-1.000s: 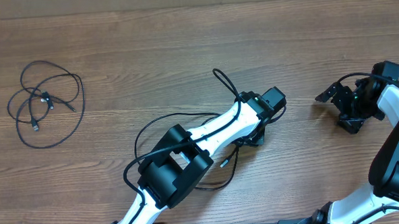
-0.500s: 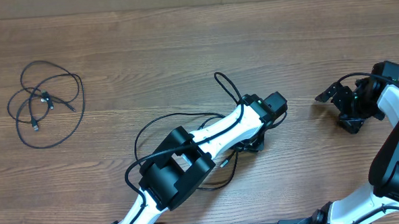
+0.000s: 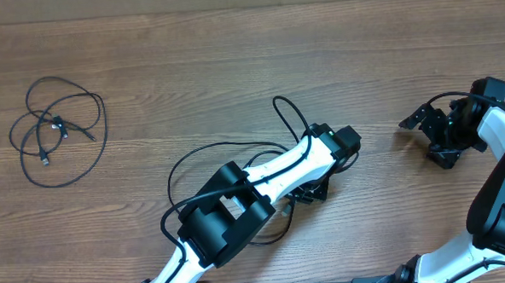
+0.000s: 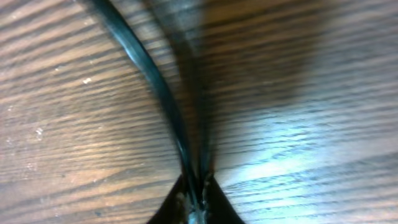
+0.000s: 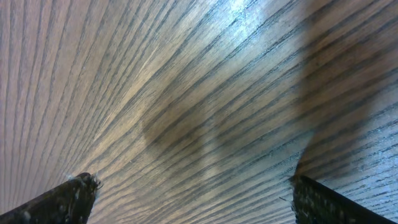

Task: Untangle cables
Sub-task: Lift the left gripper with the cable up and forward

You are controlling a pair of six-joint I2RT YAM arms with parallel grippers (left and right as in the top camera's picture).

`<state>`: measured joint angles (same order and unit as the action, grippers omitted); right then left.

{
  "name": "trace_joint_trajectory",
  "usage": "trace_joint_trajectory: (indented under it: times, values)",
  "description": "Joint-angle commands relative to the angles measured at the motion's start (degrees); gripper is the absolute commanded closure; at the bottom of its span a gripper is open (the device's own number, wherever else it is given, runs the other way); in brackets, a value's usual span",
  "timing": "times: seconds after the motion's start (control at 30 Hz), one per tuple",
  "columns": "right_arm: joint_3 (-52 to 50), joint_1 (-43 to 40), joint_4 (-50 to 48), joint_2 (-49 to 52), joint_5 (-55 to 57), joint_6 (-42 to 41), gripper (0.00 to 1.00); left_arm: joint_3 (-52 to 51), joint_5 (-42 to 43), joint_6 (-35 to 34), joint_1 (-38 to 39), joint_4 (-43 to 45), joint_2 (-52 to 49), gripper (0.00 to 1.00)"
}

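The left pincer [image 4: 196,208] is clamped on a thin black cable [image 4: 158,87] that loops around it, the right pincer [image 5: 194,193] gapes wide over the wood-grain desk [image 5: 186,93], and a tangle of cables [image 3: 57,129] lies far to the left pincer's left.

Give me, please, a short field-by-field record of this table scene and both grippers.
surface: brown wood-grain table
left gripper: shut on thin black looped cable, mid-table
right gripper: open, holding nothing, above wood at the right
other cable: thin black coiled cord bundle, far left, apart from both arms
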<state>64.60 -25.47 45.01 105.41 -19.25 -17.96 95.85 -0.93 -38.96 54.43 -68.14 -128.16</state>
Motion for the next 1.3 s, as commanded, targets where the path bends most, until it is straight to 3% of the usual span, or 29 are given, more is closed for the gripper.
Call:
trace_joint_trajectory:
  times: [0.0, 0.17, 0.4, 0.63, 0.8, 0.9, 1.1, 1.27]
  values:
    - [1.4, -0.1, -0.2, 0.1, 0.2, 0.3, 0.00, -1.2, 2.3, 3.5, 0.6, 1.4, -1.0, 0.96]
    - [1.4, -0.1, -0.2, 0.1, 0.2, 0.3, 0.00, -1.1, -1.5, 4.3, 0.3, 2.2, 0.2, 0.96]
    - [1.4, -0.1, -0.2, 0.1, 0.2, 0.3, 0.00, -0.5, -4.2, 4.3, -1.5, 4.0, 10.4, 0.96]
    - [1.4, -0.1, -0.2, 0.1, 0.2, 0.3, 0.00, -0.5, -17.2, 4.7, -1.6, 5.6, 22.7, 0.96]
    - [1.4, -0.1, -0.2, 0.1, 0.2, 0.3, 0.00, -0.5, -31.6, 18.0, -1.6, 8.9, 29.6, 0.96]
    - [1.4, -0.1, -0.2, 0.1, 0.2, 0.3, 0.00, -0.5, -38.8, 21.9, -1.6, 11.2, 33.0, 0.96]
    - [1.4, -0.1, -0.2, 0.1, 0.2, 0.3, 0.00, -0.5, -32.0, 23.3, -1.6, 12.7, 36.0, 0.96]
    - [1.4, -0.1, -0.2, 0.1, 0.2, 0.3, 0.00, -0.5, -31.0, 20.1, -1.9, 13.0, 33.2, 0.95]
